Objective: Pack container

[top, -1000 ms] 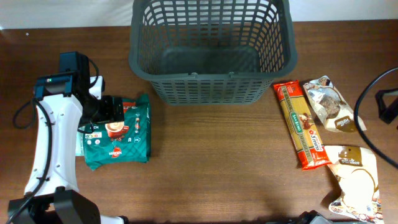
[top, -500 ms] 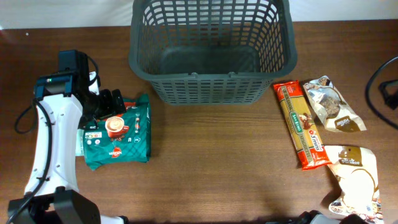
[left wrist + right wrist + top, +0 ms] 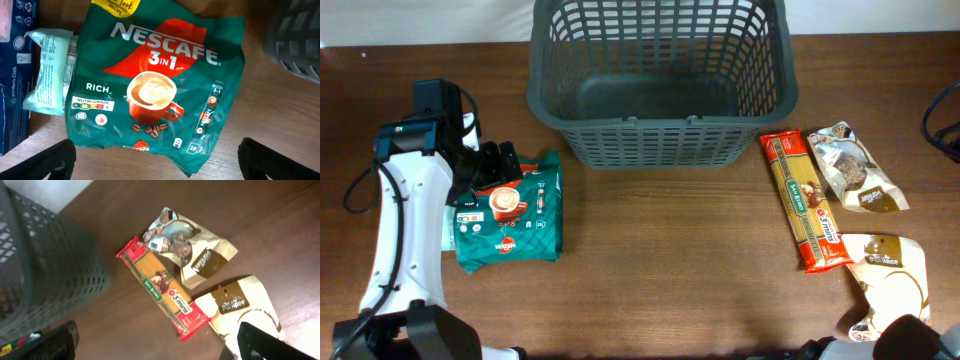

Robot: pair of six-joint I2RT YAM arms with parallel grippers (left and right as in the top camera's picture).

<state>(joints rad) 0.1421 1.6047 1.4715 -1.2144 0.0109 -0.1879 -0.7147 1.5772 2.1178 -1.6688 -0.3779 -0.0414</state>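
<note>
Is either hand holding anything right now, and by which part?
Nothing is held. Both are open: the left hand hangs over the green coffee packet, the right hand above the pasta pack.

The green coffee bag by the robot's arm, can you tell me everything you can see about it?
The green coffee bag is shiny, crinkly plastic, printed with Nescafe 3 in 1, Rich and a red cup of coffee. It lies flat, label up, on the brown table, left of the container. A pale packet touches one edge. The open left gripper hangs over it.
</note>
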